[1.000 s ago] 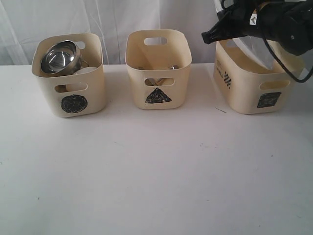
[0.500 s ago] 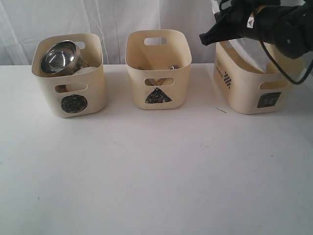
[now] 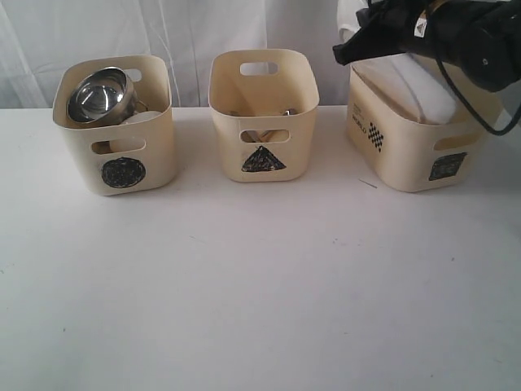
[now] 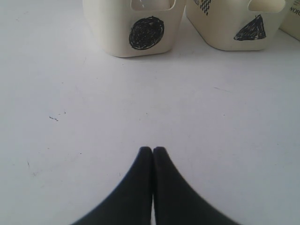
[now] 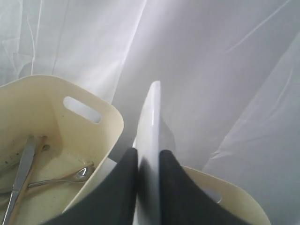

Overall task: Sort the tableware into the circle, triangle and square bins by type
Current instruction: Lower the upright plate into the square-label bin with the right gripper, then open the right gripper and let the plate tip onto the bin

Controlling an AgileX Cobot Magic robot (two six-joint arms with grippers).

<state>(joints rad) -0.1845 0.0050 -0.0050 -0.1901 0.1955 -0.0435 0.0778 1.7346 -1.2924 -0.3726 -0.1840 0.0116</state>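
Plate (image 3: 404, 83) in square bin (image 3: 400, 159), right tool (image 5: 148, 155) gripping.

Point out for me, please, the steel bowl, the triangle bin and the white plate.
steel bowl (image 3: 98, 99), exterior view, on its shiny inside.
triangle bin (image 3: 299, 140), exterior view, on its bare front wall.
white plate (image 5: 151, 117), right wrist view, on its thin upright edge.

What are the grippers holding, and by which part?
The right gripper grips the large white plate by its rim, between its fingers; the left gripper holds nothing.
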